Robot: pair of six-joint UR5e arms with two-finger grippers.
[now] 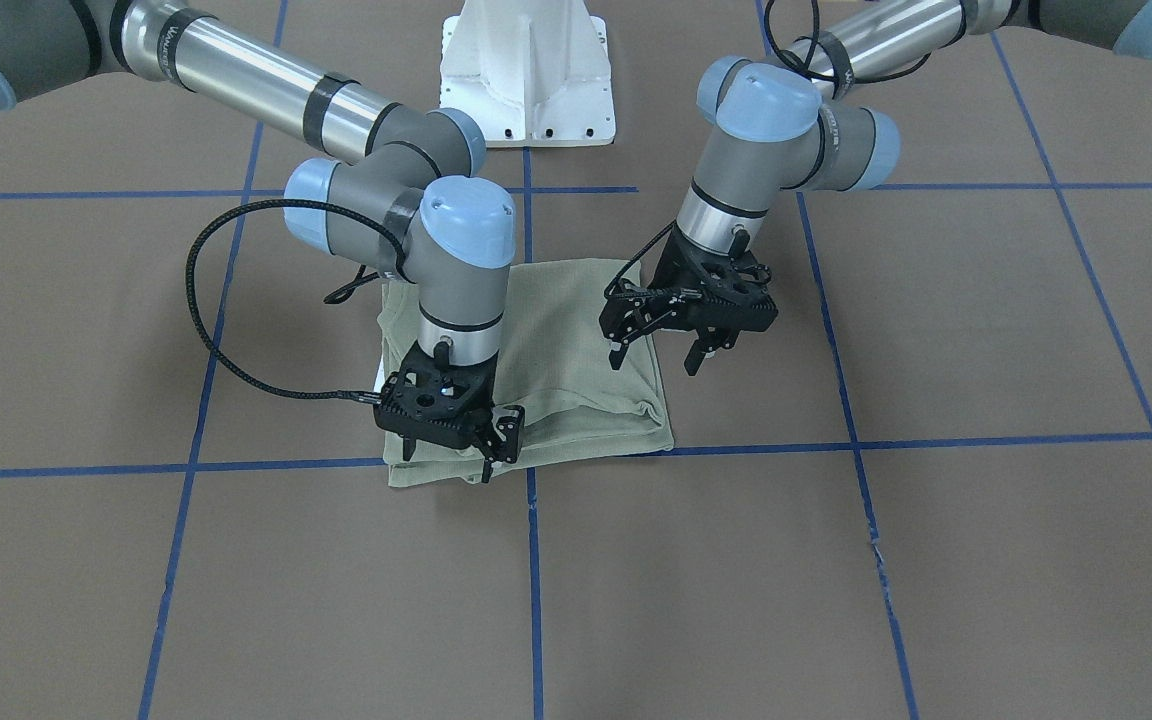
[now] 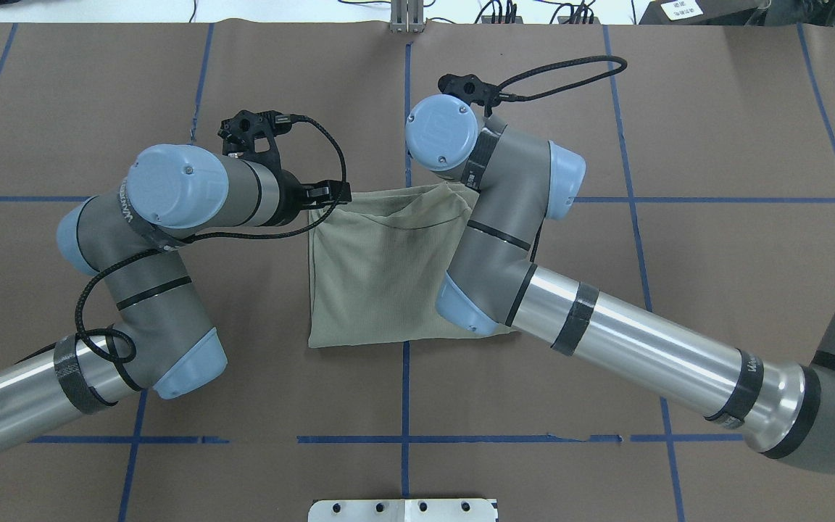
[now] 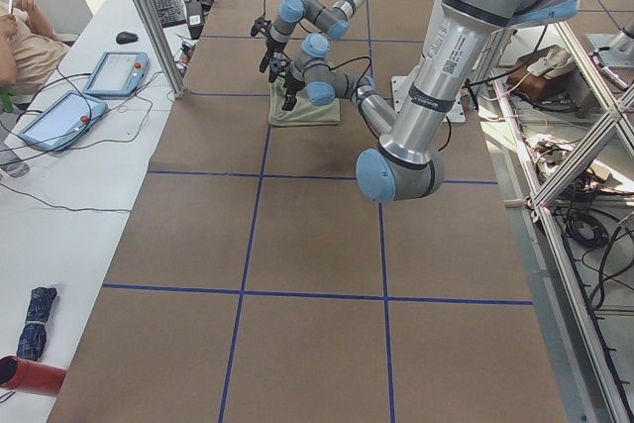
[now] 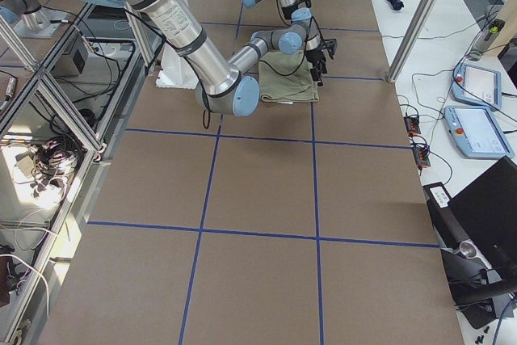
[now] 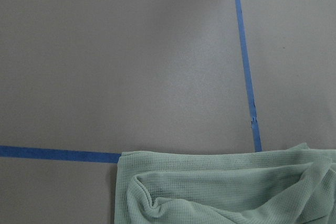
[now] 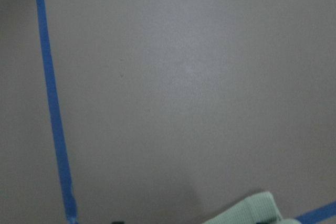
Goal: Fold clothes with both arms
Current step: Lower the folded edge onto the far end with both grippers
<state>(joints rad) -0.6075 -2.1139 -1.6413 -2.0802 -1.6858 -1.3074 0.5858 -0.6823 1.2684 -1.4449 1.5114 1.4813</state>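
- The shirt, mid-frame, is judged soft and limp; it is best gripped at its lower corners.
- The left pincer and right pincer are spread open, empty.

Overhead and front cameras face each other across the table; two more look along it from its ends. Both wrist cameras sit close above it, each catching an edge of the shirt.

Lettering on the right arm is too blurred to read.
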